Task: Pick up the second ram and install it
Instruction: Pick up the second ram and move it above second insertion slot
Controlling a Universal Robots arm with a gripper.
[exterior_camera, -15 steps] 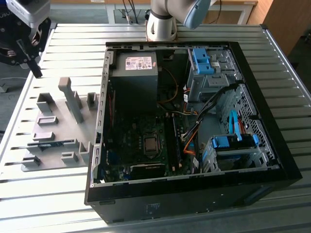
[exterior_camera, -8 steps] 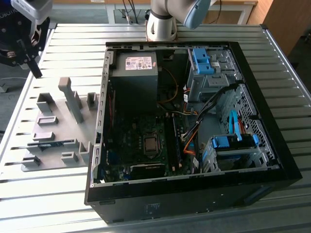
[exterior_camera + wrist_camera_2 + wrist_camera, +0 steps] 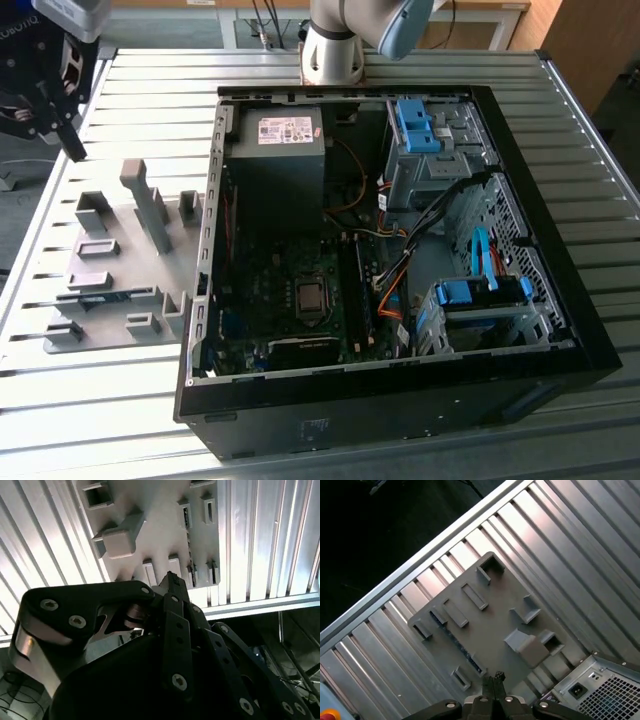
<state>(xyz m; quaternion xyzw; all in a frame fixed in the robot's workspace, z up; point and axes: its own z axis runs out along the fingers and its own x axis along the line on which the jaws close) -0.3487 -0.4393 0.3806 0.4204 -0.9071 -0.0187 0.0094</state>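
Exterior view's left has a grey holder plate (image 3: 120,265) on the counter (image 3: 100,420) beside the open case (image 3: 400,420); the ram (image 3: 108,295) lies on edge in the plate's slots. First wrist view has the gripper (image 3: 493,676) above that plate, fingers pressed together, empty

No legible text or labels

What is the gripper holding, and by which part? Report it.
Nothing. The gripper has its fingertips closed together and bare above the grey holder tray. The second ram sits in its holders on that tray, apart from the gripper.
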